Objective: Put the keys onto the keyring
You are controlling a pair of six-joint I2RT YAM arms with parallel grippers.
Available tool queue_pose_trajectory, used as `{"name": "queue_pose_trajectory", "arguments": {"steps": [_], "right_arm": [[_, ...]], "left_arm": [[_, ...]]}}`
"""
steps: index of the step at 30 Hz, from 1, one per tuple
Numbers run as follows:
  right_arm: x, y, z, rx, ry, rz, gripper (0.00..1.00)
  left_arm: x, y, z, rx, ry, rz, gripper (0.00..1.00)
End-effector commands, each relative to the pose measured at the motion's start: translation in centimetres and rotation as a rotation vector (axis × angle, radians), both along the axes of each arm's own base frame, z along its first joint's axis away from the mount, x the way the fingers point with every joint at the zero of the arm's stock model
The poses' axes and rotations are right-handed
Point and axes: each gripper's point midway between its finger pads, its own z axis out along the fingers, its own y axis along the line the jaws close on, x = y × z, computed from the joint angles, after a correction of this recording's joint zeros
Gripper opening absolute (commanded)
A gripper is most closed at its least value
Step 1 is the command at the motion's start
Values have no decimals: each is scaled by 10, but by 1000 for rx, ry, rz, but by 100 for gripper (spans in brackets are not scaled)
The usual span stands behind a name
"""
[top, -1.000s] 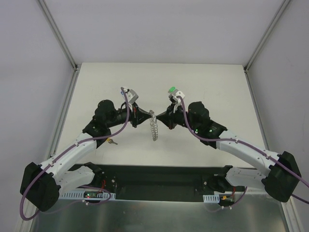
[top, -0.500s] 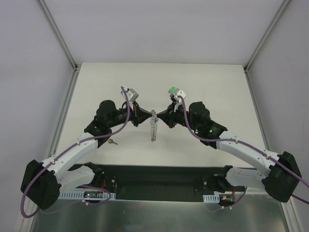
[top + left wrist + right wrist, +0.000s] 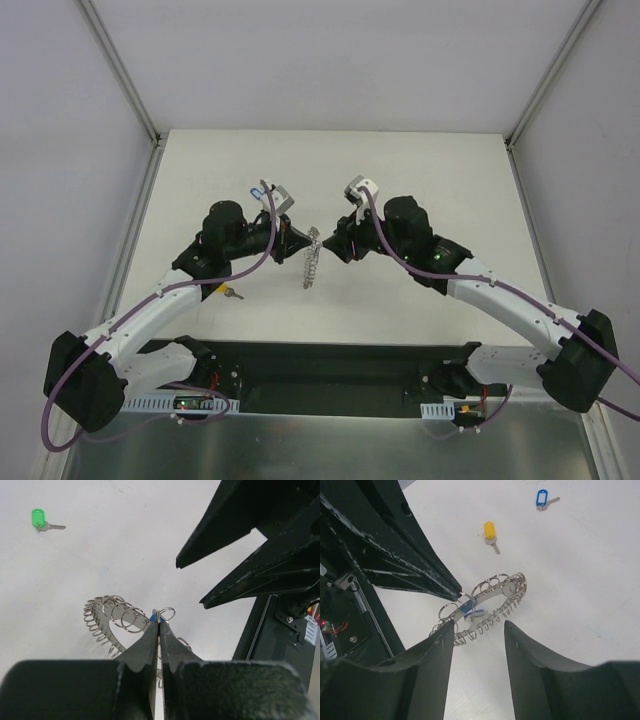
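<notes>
Between my two claws, raised clear of the desk [image 3: 580,580], hangs the keyring [image 3: 495,592]: a flat band of silver-grey metal, its rim crowded with thin wire loops like a wreath. My left claw [image 3: 158,615] is clenched on its edge, the black tapered tips pressed flat together with no gap. A sliver of blue plastic sits right at those tips; whether they also nip the blue key [image 3: 468,609] I cannot tell. My right wrist view shows that key better, its solid blue head lying against the inner side of the band. My right claw [image 3: 479,622] is released, its two blunt black fingers spread wide with nothing between them, the ring's lower loops just ahead.

From above, the ring appears only edge-on, a narrow tilted coil between the two claws. The green key [image 3: 39,519], glossy rounded head and short silver blade, shows only to my left wrist, lying flat far across the white matt desk. The yellow key [image 3: 490,531] and a blue-framed key [image 3: 542,497] lie apart beyond the ring.
</notes>
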Motion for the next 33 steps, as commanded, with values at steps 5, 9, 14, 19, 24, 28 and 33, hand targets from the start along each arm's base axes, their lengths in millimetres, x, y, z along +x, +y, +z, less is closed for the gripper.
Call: {"name": "queue_pose_trajectory", "arguments": {"steps": [5,9,14,19,24,28,33], "right_arm": [[0,11,22,-63,91,56,49],[-2,20,8,-92,161,86,46],[-4,26,-3,-105,214,106,40],[-6,27,-11,-113,244,113,28],[-5,28,-10,-108,238,116,3],[-4,27,-2,-86,207,106,1],[5,17,10,-10,98,42,1]], "left_arm": [[-8,-7,24,36,-132,-129,0],[-9,-8,25,37,-131,-139,0],[-9,-8,25,38,-134,-140,0],[-10,-8,27,35,-135,-142,0],[-11,-8,25,36,-130,-147,0],[-8,-4,24,42,-124,-110,0],[-5,3,16,46,-82,-42,0]]}}
